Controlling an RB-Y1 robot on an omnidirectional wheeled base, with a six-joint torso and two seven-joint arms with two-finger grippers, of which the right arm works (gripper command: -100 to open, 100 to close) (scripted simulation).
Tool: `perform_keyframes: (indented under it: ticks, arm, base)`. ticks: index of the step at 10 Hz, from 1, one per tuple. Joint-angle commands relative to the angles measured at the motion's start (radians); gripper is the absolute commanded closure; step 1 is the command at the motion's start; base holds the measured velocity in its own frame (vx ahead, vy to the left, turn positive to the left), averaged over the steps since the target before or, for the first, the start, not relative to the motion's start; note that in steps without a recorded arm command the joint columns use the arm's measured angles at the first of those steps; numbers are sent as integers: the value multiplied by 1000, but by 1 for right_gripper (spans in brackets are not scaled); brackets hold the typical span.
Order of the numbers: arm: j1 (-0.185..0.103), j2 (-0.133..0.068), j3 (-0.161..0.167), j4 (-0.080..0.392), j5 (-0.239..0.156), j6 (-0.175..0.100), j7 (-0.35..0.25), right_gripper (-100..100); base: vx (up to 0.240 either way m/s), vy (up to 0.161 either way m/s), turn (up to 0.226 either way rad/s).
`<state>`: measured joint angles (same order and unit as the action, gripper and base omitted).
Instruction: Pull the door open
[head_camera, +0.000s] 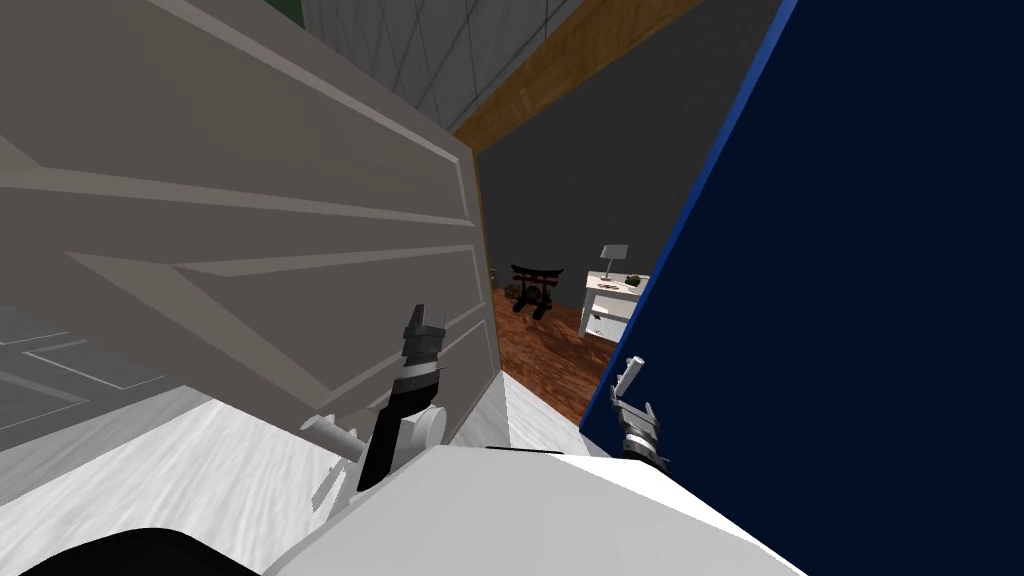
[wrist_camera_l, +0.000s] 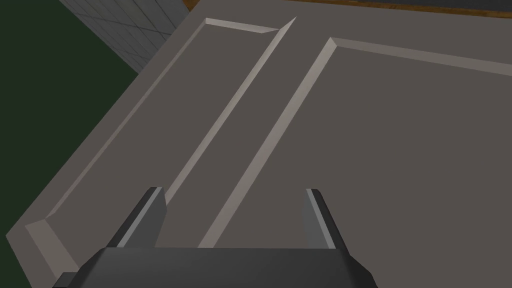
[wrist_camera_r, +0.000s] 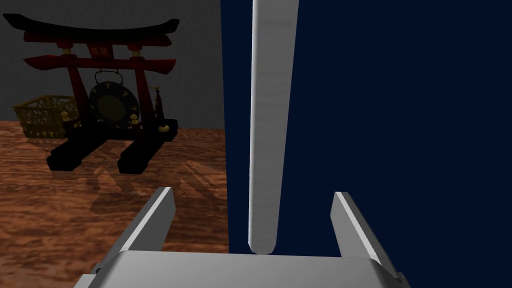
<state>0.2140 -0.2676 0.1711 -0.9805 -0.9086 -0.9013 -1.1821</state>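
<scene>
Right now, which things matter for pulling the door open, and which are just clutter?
Job: blue door; its light grey handle; right gripper, open and lined up on the handle.

Lying about: grey panelled door; left gripper, open and facing it; red gong stand; basket; white desk; lamp.

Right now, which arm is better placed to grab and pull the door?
Right. The right gripper is open with the light grey handle of the blue door between its fingers, so it likely needs only to close. The left gripper is open facing a flat grey panelled door, nothing graspable between its fingers.
</scene>
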Motion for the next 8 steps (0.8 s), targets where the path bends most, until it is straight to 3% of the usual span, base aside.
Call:
perform_keyframes:
  ticks: [1, 6, 7, 8]
  arm:
    - [-2, -20, -1, 20, -2, -5, -30, -100]
    - [11, -82, -2, 60, -7, -19, -113, -100]
    - [15, -102, -3, 73, -9, -23, -139, -100]
    - [15, -102, -3, 73, -9, -23, -139, -100]
  base:
    - [92, -5, 22]
    - [95, -8, 24]
    - [139, -4, 34]
    - [111, 9, 12]
